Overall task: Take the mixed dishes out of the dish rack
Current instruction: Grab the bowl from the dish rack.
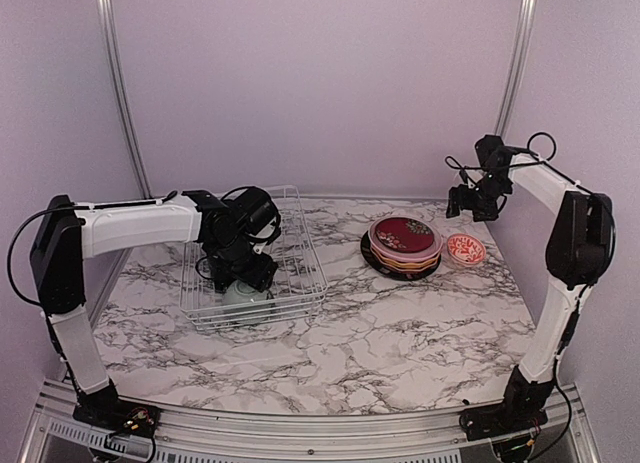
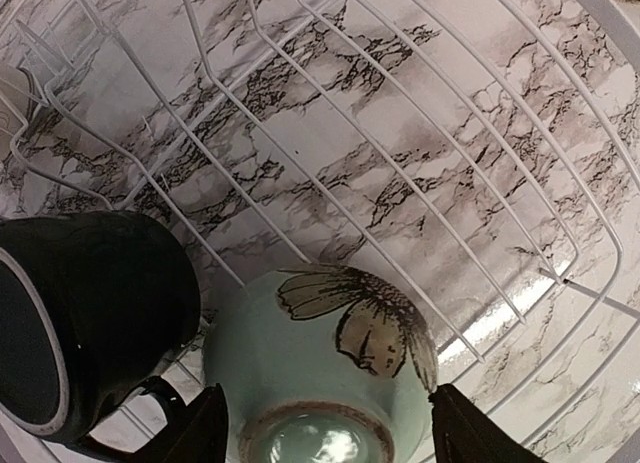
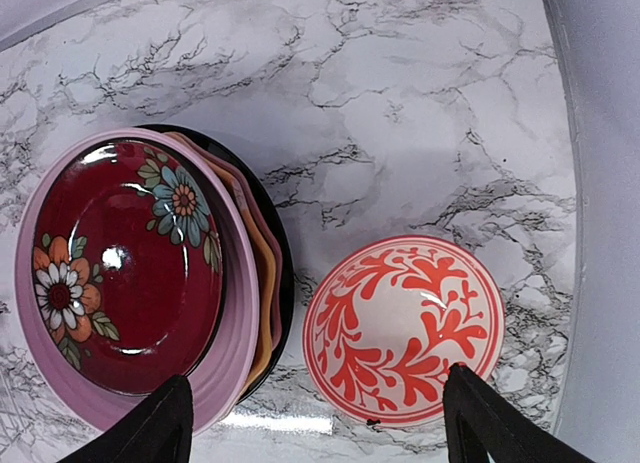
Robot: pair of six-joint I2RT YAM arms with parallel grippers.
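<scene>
The white wire dish rack (image 1: 300, 245) stands at the left of the table. My left gripper (image 1: 246, 283) reaches down into its near end. In the left wrist view the gripper (image 2: 330, 388) has a finger on each side of an upturned pale green bowl (image 2: 320, 363) with a painted flower, which rests on the rack wires (image 2: 330, 198). A dark green mug (image 2: 90, 323) lies just left of the bowl. My right gripper (image 1: 468, 209) is open and empty, raised above the pink-white floral bowl (image 3: 405, 328). The stacked plates (image 3: 125, 273) sit beside it, floral red on top.
The plate stack (image 1: 403, 247) and the floral bowl (image 1: 466, 249) stand on the marble table at the right, close to the right wall. The rest of the rack in the left wrist view shows wires, dividers and part of another dish at the upper left edge.
</scene>
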